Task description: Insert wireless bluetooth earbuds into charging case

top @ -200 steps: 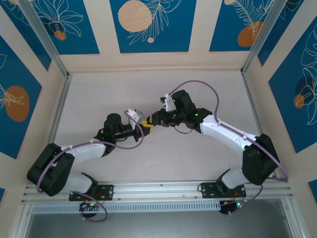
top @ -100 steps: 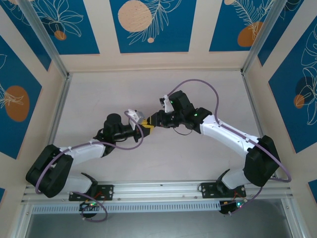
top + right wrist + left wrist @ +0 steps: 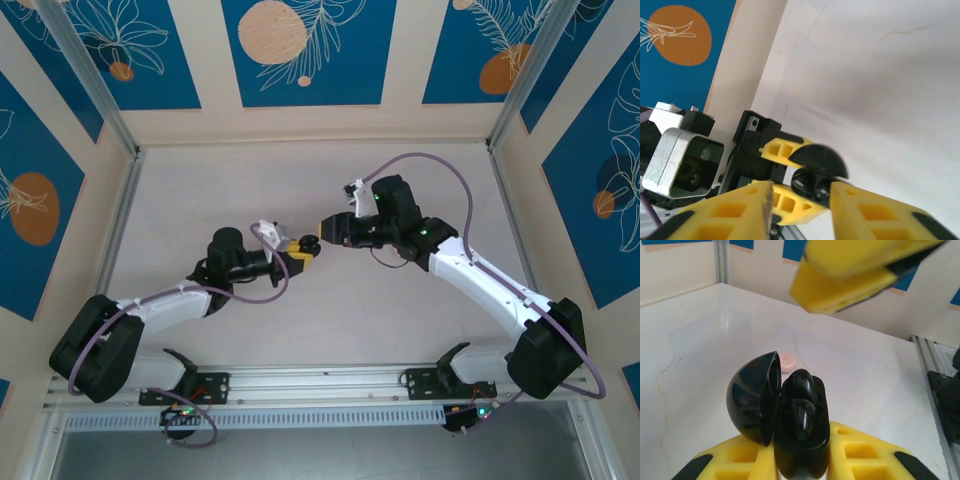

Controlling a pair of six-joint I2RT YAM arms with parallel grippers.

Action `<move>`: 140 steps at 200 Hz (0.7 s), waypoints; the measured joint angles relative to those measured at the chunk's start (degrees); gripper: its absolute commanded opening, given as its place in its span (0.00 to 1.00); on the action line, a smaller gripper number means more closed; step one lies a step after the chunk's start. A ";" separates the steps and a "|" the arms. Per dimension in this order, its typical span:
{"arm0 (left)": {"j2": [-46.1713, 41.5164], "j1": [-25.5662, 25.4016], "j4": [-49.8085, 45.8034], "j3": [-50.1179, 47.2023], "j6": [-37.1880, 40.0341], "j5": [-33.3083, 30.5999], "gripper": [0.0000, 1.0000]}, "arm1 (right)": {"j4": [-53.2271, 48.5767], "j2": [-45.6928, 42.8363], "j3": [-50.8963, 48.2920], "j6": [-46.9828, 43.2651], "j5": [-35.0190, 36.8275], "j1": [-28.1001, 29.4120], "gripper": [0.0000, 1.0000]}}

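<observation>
I'm looking down on a pale, faintly veined worktop (image 3: 300,180) fenced by blue-and-cream patterned walls, with both arms reaching in from the near edge toward its middle. The right arm (image 3: 470,275) sweeps in from the near right corner and the left arm (image 3: 170,300) from the near left corner. Their tips face each other over the centre of the worktop, close but not touching. The right claw (image 3: 330,227) stands spread. From its own wrist camera I see a clear gap between the two yellow fingers (image 3: 875,215), with nothing in it. The left claw (image 3: 300,252) is pressed onto the black charging case (image 3: 800,440), pinching its lower body between the yellow fingers (image 3: 865,455) and holding it up off the worktop. The case sits upright and open, its domed lid (image 3: 752,400) hinged back to the left in the left wrist view. Two glossy black earbuds sit inside the case body. From the right wrist camera I see the same open case (image 3: 815,162) just beyond the spread fingertips. Behind the case, lying on the worktop, there is a small pale pink rounded piece (image 3: 788,362). I cannot tell whether it is a bud or something else.
</observation>
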 measured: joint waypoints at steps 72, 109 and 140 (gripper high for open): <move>-0.85 -0.59 0.39 0.50 0.57 4.59 0.24 | 2.43 4.46 -0.42 -4.15 -16.15 -6.49 0.58; -0.90 -0.74 0.39 1.46 0.55 5.14 0.24 | 3.30 9.18 0.50 -5.09 -21.18 -5.90 0.58; -0.90 -0.74 0.26 2.01 0.57 5.11 0.24 | 4.50 10.54 1.77 -5.75 -24.22 -4.61 0.50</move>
